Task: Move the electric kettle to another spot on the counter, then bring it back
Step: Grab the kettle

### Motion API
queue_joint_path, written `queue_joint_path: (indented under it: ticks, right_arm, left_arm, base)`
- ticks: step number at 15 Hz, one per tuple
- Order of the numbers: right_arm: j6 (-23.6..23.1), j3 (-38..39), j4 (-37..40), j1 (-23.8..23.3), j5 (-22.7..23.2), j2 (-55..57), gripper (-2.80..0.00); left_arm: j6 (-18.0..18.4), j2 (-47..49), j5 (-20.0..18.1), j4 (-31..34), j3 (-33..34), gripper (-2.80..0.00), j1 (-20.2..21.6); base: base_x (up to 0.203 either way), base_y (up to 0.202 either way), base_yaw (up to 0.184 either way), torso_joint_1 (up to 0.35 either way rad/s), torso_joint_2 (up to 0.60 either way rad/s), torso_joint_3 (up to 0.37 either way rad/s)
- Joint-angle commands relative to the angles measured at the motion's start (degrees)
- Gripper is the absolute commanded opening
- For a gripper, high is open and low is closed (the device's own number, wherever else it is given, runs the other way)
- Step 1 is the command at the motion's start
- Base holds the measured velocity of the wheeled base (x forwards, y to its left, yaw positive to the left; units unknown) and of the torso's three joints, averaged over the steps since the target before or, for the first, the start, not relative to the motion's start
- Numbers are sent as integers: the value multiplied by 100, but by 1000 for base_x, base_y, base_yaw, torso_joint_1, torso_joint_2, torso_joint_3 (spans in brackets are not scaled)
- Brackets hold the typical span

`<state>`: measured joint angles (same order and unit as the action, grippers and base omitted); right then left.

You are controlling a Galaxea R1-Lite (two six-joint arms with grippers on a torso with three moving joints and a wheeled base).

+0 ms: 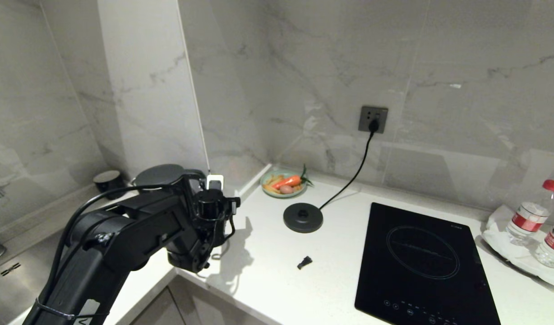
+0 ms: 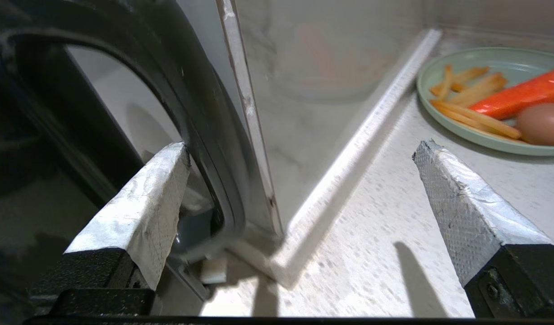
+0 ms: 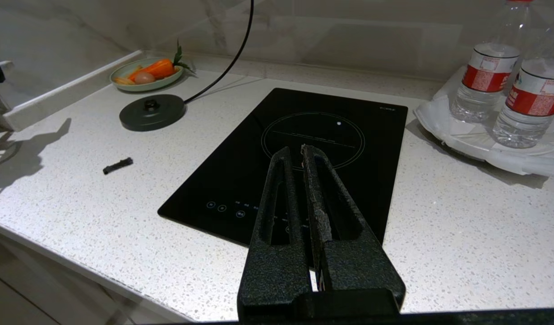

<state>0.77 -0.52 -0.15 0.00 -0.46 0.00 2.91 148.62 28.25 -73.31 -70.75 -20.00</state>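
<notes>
From the head camera, the left arm reaches in from about eight o'clock, and the electric kettle [image 1: 162,175] sits right behind its wrist at roughly nine o'clock, only the flat round lid showing, off its base disc [image 1: 303,217]. That disc lies near the middle of the counter [image 1: 277,280], its cord running up to the wall socket [image 1: 373,119] at one o'clock. A green plate [image 1: 283,184] of carrot and fries sits just beyond the disc, a small black piece [image 1: 305,262] lies toward six o'clock from it, the hob [image 1: 421,266] fills four o'clock, and two water bottles [image 1: 532,212] stand at three o'clock.

From the left wrist camera, the left gripper [image 2: 299,153] is spread wide and grasping nothing. One taped finger [image 2: 137,203] sits at the inner side of the kettle's loop handle [image 2: 200,135]; I cannot tell whether it touches. The other finger hangs over bare counter near the plate.

From the right wrist camera, the right gripper [image 3: 295,153] is clenched shut and empty, held back short of the hob and pointing toward it.
</notes>
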Motion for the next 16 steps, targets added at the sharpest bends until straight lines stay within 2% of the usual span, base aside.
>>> queue_joint_path:
  ticks: [1, 3, 10, 16]
  right_arm:
    - [2, 0, -3, 0, -4, 6, -280]
    - [2, 0, -3, 0, 2, 8, -280]
    - [2, 0, -3, 0, -6, 0, -280]
    - [2, 0, 6, 0, -5, 9, -280]
  left_arm:
    - [-140, -195, 15, -43, 298, 0, -56]
    - [-174, -237, 16, -49, 383, 0, -64]
    - [-117, -48, 76, 81, -114, 0, 168]
    - [-115, 44, 30, 476, -633, 0, 146]
  base:
    - [0, 0, 0, 0, 0, 0]
    - [0, 0, 0, 0, 0, 0]
    - [0, 0, 0, 0, 0, 0]
    - [0, 0, 0, 0, 0, 0]
